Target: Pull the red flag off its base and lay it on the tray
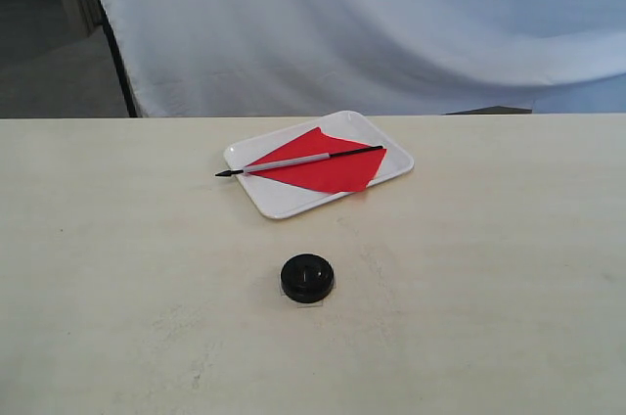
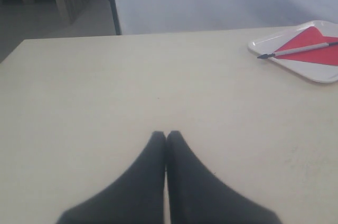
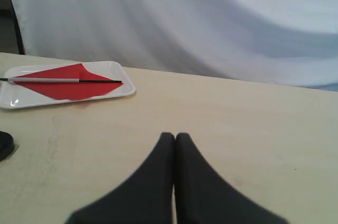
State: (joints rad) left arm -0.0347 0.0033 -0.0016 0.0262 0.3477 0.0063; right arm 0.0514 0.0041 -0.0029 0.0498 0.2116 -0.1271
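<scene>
The red flag (image 1: 328, 164) lies flat across the white tray (image 1: 284, 202), its grey-and-black stick running over the cloth with the black tip poking past the tray's left rim. The black round base (image 1: 307, 277) sits alone on the table, nearer than the tray, with nothing in its hole. From the left wrist view I see the tray (image 2: 322, 74) and the flag (image 2: 311, 47) far off, and my left gripper (image 2: 166, 135) shut on nothing. My right gripper (image 3: 175, 137) is shut too, well away from the tray (image 3: 16, 100), the flag (image 3: 66, 87) and the base's edge (image 3: 4, 145). Neither gripper shows in the exterior view.
The pale wooden table (image 1: 489, 268) runs the full width of the exterior view. A white cloth backdrop (image 1: 391, 23) hangs behind its far edge, with a dark stand pole (image 1: 115, 53) at its left side.
</scene>
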